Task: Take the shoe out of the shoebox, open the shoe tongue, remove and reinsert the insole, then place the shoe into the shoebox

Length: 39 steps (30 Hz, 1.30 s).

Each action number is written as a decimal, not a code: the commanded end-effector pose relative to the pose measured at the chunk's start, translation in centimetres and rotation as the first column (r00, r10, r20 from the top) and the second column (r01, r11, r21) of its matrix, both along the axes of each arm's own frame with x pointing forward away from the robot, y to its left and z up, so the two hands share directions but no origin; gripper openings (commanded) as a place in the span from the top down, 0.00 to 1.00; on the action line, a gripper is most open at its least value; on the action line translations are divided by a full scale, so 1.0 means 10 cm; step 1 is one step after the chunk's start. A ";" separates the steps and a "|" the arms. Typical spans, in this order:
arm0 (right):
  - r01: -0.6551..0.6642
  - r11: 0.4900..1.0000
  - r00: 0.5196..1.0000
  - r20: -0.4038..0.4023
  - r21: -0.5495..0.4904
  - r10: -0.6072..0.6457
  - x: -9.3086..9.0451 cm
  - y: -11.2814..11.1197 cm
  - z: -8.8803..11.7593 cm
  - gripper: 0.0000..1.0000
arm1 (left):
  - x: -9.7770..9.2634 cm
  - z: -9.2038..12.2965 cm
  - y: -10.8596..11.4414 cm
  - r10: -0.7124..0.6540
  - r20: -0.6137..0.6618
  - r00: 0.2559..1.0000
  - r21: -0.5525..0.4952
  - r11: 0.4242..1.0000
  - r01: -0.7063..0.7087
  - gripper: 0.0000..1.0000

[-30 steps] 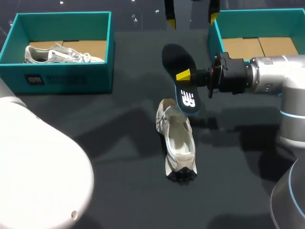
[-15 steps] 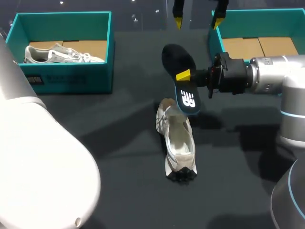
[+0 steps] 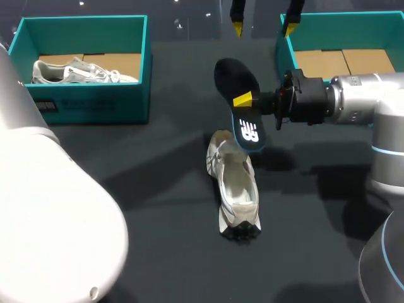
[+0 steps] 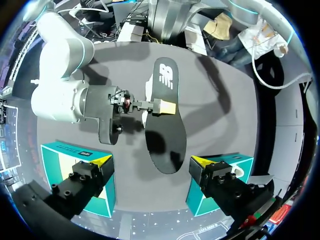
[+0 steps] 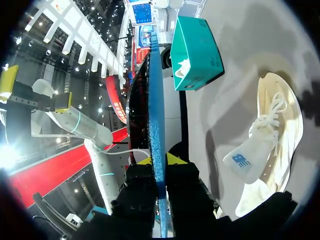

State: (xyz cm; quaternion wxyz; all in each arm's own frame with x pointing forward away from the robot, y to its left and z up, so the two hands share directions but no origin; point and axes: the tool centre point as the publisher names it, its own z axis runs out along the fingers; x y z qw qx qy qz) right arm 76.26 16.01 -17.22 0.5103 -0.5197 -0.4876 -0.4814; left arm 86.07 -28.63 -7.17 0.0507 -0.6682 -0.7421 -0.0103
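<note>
Since 1 second ago the left gripper (image 3: 263, 26) has shifted a little toward the right arm's side, and the left arm's white housing (image 3: 50, 208) has swung in the near corner. The shoe, insole and right gripper have not stirred.

Nearest lies the shoe (image 3: 235, 189), standing on its sole on the dark matte table (image 3: 158, 265). Its long axis runs near to far, heel toward the robot and toe away. Soft shadows fall on the table beside it.

Over the shoe's toe end hangs the insole (image 3: 235, 82), its long axis close to the shoe's. Its blue-edged end with a white mark is well above the shoe, and its other end points away. It does not touch the shoe. The right gripper (image 3: 246, 101) comes in from the shoe's right, its 2 fingers closed on the insole's middle.

The left wrist view shows the insole's (image 4: 165, 125) broad face. The right wrist view shows it (image 5: 154, 100) edge-on in its own gripper (image 5: 158, 160). That view alone shows the shoe's (image 5: 272, 150) tongue (image 5: 242, 160) standing out over the opening.

Beyond the shoe stand 2 teal boxes. The left-side shoebox (image 3: 82, 101) holds a second shoe (image 3: 82, 71) lying crosswise, and the right-side shoebox (image 3: 284, 47) shows a cardboard floor.

Farthest from the shoe, the left gripper is spread wide and holds nothing. In its own view (image 4: 151, 161) it looks down on the right gripper (image 4: 162, 106).
</note>
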 end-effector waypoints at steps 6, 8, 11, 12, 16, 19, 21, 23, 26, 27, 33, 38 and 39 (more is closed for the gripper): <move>0.001 1.000 1.000 -0.001 -0.001 -0.001 0.00 0.01 0.00 1.00 | -0.18 -0.02 0.48 -0.031 0.064 0.997 -0.298 0.953 0.049 0.00; 0.001 1.000 1.000 -0.001 -0.001 -0.001 0.00 0.01 0.00 1.00 | -0.21 -0.04 0.55 -0.032 0.078 0.996 -0.340 0.939 0.057 0.00; 0.001 1.000 1.000 -0.001 -0.001 -0.001 0.00 0.01 0.00 1.00 | -0.25 -0.07 0.65 -0.034 0.086 0.996 -0.403 0.913 0.066 0.00; 0.001 1.000 1.000 -0.001 -0.001 -0.001 0.00 0.01 0.00 1.00 | -0.26 -0.08 0.69 -0.033 0.086 0.996 -0.424 0.903 0.066 0.00; 0.001 1.000 1.000 -0.001 -0.001 -0.001 0.00 0.01 0.00 1.00 | -0.30 -0.11 0.79 -0.005 0.081 0.997 -0.482 0.875 0.044 0.00; 0.001 1.000 1.000 -0.001 -0.001 -0.001 0.00 0.01 0.00 1.00 | -0.33 -0.13 0.87 0.008 0.081 0.997 -0.518 0.854 0.035 0.00; 0.001 1.000 1.000 -0.001 -0.001 -0.001 0.00 0.01 0.00 1.00 | -0.34 -0.14 0.91 0.009 0.087 0.996 -0.547 0.836 0.040 0.00; 0.001 1.000 1.000 -0.001 -0.001 -0.001 0.00 0.01 0.00 1.00 | -0.35 -0.15 0.94 0.009 0.087 0.996 -0.568 0.822 0.042 0.00; 0.001 1.000 1.000 -0.001 -0.001 -0.001 0.00 0.01 0.00 1.00 | -0.36 -0.19 0.99 0.002 0.069 0.998 -0.601 0.798 0.040 0.00; 0.001 1.000 1.000 -0.001 -0.001 -0.001 0.00 0.01 0.00 1.00 | -0.36 -0.21 1.00 -0.002 0.060 0.998 -0.615 0.788 0.039 0.00; 0.001 1.000 1.000 -0.001 -0.001 -0.001 0.00 0.01 0.00 1.00 | -0.38 -0.27 1.14 -0.050 0.063 0.997 -0.755 0.650 0.081 0.00; 0.001 1.000 1.000 -0.001 -0.001 -0.001 0.00 0.01 0.00 1.00 | -0.38 -0.27 1.14 -0.050 0.063 0.997 -0.755 0.650 0.081 0.00; 0.001 1.000 1.000 -0.001 -0.001 -0.001 0.00 0.01 0.00 1.00 | -0.38 -0.27 1.14 -0.050 0.063 0.997 -0.755 0.650 0.081 0.00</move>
